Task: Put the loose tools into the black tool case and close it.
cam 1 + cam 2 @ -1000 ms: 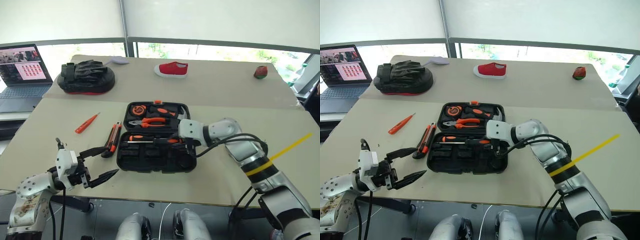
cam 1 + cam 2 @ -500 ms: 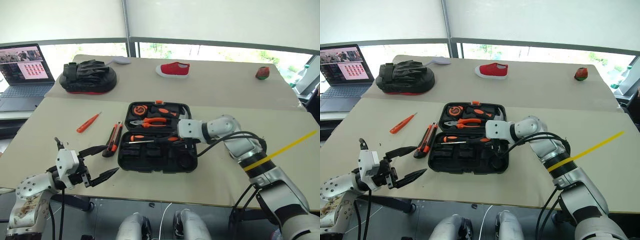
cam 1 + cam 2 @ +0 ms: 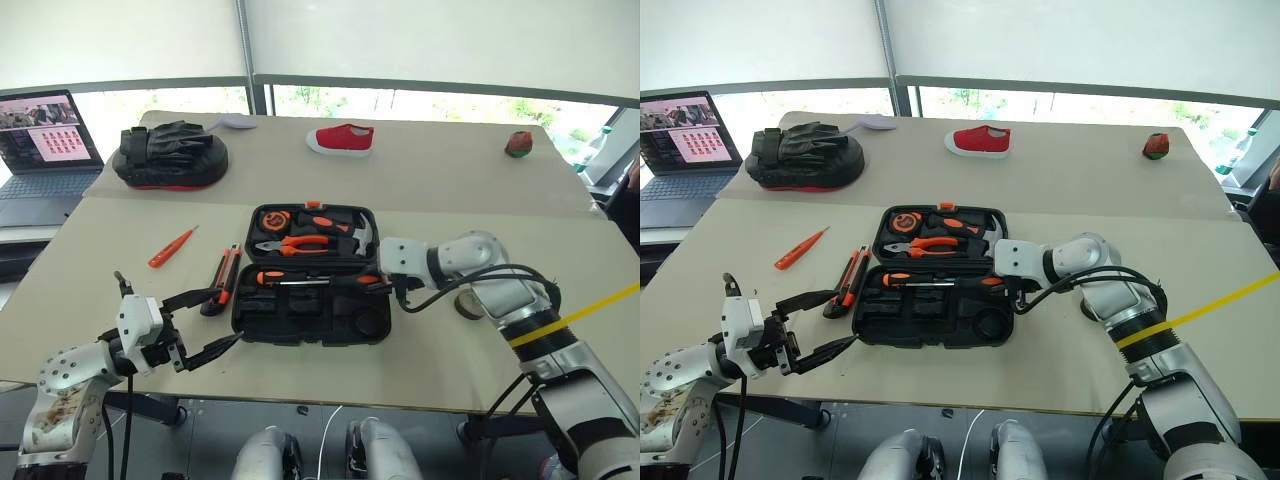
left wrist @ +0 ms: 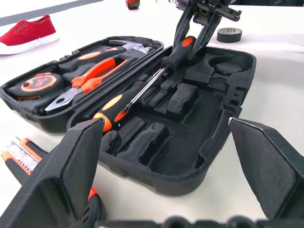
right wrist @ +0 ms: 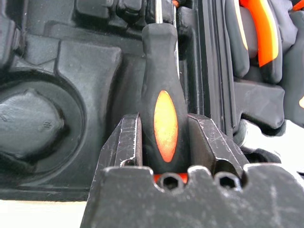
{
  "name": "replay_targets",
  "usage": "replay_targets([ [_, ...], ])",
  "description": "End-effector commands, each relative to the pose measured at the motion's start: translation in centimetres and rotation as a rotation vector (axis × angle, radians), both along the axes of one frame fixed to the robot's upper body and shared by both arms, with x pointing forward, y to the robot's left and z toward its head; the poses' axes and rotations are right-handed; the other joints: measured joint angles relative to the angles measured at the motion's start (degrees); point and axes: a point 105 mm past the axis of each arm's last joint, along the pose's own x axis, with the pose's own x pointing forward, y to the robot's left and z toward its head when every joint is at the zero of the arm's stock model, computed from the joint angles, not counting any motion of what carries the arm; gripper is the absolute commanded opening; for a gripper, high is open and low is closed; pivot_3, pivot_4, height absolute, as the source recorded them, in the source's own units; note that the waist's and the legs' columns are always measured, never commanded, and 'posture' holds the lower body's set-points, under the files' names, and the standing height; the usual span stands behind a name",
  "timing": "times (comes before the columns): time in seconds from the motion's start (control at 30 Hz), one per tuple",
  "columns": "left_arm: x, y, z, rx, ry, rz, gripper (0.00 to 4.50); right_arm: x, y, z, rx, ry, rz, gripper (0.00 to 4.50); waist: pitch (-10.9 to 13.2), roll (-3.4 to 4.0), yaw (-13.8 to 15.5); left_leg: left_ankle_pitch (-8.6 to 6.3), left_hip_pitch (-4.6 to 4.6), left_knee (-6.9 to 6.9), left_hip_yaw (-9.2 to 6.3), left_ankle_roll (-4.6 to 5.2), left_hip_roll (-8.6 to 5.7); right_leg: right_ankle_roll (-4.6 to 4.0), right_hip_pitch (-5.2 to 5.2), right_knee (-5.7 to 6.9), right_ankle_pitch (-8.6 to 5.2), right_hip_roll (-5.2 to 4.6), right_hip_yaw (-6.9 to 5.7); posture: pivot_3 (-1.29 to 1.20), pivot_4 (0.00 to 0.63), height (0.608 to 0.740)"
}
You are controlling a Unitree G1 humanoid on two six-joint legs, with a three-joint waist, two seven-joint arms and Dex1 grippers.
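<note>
The beige table (image 3: 520, 395) carries the black tool case (image 3: 310, 318) at its centre, lying open with its moulded recesses up — pliers, a hammer and a tape measure fill the far half. On the far table at about 10 o'clock from the case sits a black padded mitt (image 3: 172, 155), and at about 12 o'clock a red shoe (image 3: 340, 138). The right gripper (image 4: 195, 29) reaches in from the case's 3 o'clock side, its fingers clamped on the orange-black handle of a screwdriver (image 5: 162, 124) that lies along the near half's far edge, end to end with a second orange-black screwdriver (image 3: 285, 277) toward 9 o'clock. The left gripper (image 3: 205, 325) hangs at the table's near edge, about 8 o'clock from the case, fingers spread wide and holding nothing. At 9 o'clock, just beside the case, lies the orange-black utility knife (image 3: 222, 279); farther out toward 10 o'clock, the slim all-orange screwdriver (image 3: 172, 247). The small dark tape roll (image 3: 466, 304) lies on the table at 3 o'clock, beyond the right arm.
</note>
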Motion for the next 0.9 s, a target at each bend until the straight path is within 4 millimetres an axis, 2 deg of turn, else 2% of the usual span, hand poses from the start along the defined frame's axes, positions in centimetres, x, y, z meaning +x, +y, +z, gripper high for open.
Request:
replay_targets([
  [0.03,0.1,-0.1,0.8,-0.008,-0.036,-0.003,4.50,-0.4,0.7,0.1,-0.008,-0.014,0.032,1.01,0.00,0.00,0.03,0.00,0.00,0.00,-0.01,0.00,0.00,0.00,0.00,0.00,0.00,0.00,0.00,0.00,0.150,0.740],
  [0.23,0.2,0.0,0.8,-0.006,-0.035,0.001,4.50,-0.3,1.4,0.1,-0.022,-0.027,0.053,1.01,0.01,0.01,0.04,0.00,-0.01,-0.01,0.00,0.00,0.00,0.00,-0.02,-0.01,0.00,-0.01,0.00,0.00,0.150,0.740],
  [0.47,0.2,0.0,0.7,-0.005,-0.036,0.004,4.50,0.1,1.2,-0.4,-0.005,0.026,0.007,1.01,0.01,0.01,0.00,0.00,-0.01,-0.02,0.00,0.00,0.00,-0.01,-0.01,-0.01,0.00,0.00,0.00,0.00,0.150,0.740],
  [0.53,0.2,0.0,0.7,-0.005,-0.037,0.003,4.50,0.1,1.5,-0.1,0.021,0.005,0.031,2.03,0.01,0.01,0.03,0.00,0.00,-0.01,-0.01,0.00,0.00,-0.01,-0.01,-0.01,0.00,-0.01,0.00,0.00,0.150,0.740],
  [0.63,0.2,0.0,0.7,-0.003,-0.038,0.002,4.50,-0.4,2.2,2.1,0.116,-0.029,0.122,2.88,0.01,0.01,0.06,0.00,-0.01,-0.02,-0.01,-0.01,0.00,-0.01,-0.02,-0.01,-0.01,0.00,0.00,0.00,0.150,0.740],
  [0.83,0.3,0.2,0.6,-0.006,-0.036,0.011,4.50,-1.5,1.4,4.6,0.256,0.068,0.203,2.88,0.02,0.02,0.07,0.04,-0.04,-0.06,-0.02,0.10,0.00,-0.04,0.00,-0.10,0.00,0.05,-0.04,0.00,0.150,0.740],
  [0.9,0.4,0.2,0.5,-0.012,-0.035,0.017,4.50,-1.9,1.8,4.9,0.321,0.096,0.224,2.36,0.02,0.01,0.09,0.03,-0.03,-0.05,-0.02,0.11,0.00,-0.04,0.02,-0.11,0.00,0.03,-0.05,0.00,0.150,0.740],
])
